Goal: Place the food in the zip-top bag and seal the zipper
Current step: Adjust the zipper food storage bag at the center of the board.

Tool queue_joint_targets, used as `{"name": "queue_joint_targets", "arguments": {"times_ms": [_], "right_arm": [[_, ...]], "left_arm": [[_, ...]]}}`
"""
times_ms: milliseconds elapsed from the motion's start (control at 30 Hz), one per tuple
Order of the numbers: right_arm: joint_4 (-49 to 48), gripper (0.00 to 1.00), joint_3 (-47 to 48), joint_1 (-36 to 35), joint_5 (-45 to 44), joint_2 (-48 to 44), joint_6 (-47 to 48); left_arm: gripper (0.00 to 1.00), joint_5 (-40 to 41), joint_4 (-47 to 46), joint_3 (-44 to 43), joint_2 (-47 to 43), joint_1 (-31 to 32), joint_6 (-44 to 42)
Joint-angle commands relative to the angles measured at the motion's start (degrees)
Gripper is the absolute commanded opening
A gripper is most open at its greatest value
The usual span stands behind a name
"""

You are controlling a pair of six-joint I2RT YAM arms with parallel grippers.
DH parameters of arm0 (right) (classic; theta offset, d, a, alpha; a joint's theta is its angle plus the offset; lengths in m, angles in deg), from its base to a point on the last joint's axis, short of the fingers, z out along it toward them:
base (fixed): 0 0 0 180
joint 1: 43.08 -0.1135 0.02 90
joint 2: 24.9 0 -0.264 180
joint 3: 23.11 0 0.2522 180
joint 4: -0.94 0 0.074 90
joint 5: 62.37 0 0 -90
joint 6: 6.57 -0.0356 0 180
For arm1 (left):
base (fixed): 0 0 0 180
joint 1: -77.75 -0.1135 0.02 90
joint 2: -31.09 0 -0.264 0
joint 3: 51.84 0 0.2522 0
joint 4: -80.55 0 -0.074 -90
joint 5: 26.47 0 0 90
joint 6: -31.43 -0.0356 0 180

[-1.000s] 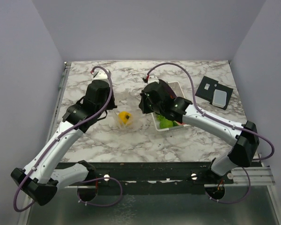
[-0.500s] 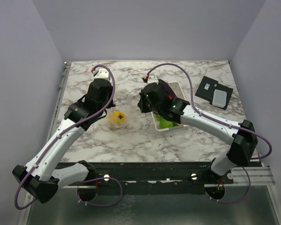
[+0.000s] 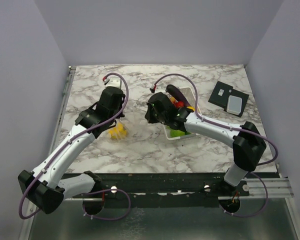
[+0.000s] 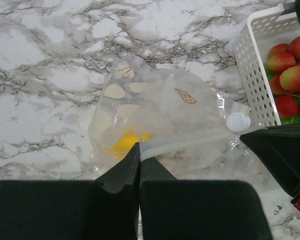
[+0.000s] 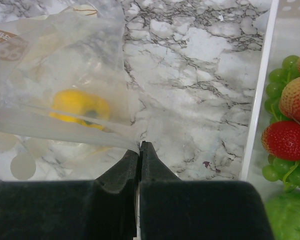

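Note:
The clear zip-top bag (image 4: 160,105) lies on the marble with a yellow food piece (image 4: 124,143) inside it. My left gripper (image 4: 139,148) is shut on one end of the zipper (image 4: 190,141), a pale strip running to a white slider (image 4: 238,121). My right gripper (image 5: 140,145) is shut on the bag (image 5: 65,60) at the other end of the mouth, with the yellow piece (image 5: 80,105) showing through. From above, the left gripper (image 3: 118,119) and right gripper (image 3: 151,113) hold the bag (image 3: 119,131) between them.
A white basket (image 3: 189,92) beside the right gripper holds a dark eggplant (image 3: 177,93), red strawberries (image 5: 285,140), green grapes (image 5: 279,75) and a green leafy piece (image 5: 290,215). A black card with a grey pad (image 3: 229,98) lies at the back right.
The bag with the yellow piece has shifted left and slightly nearer. Both grippers went lower, still shut on its mouth, and more of the basket is uncovered.

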Motion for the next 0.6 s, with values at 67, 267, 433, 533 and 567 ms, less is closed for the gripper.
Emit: {"name": "queue_joint_targets", "arguments": {"times_ms": [67,267,433,533,567], "right_arm": [[1.43,0.01,-1.77,1.42,0.39,1.56,-0.74],[2.46,0.13,-0.82,1.43,0.60,-0.69,-0.14],[2.02,0.31,-0.24,1.40,3.94,-2.58,-0.20],[1.25,0.38,-0.21,1.35,6.10,-4.50,-0.37],[1.13,0.40,-0.15,1.40,6.66,-5.13,-0.34]], "left_arm": [[0.00,1.74,-4.29,3.90,0.73,-0.36,0.67],[0.00,1.76,-6.88,5.35,-0.54,-0.36,-0.13],[0.00,0.62,-9.20,7.59,-1.73,-0.35,-1.01],[0.00,0.50,-10.12,8.76,-2.42,-0.41,-0.94],[0.00,0.55,-10.16,8.95,-2.44,-0.37,-0.99]]}}
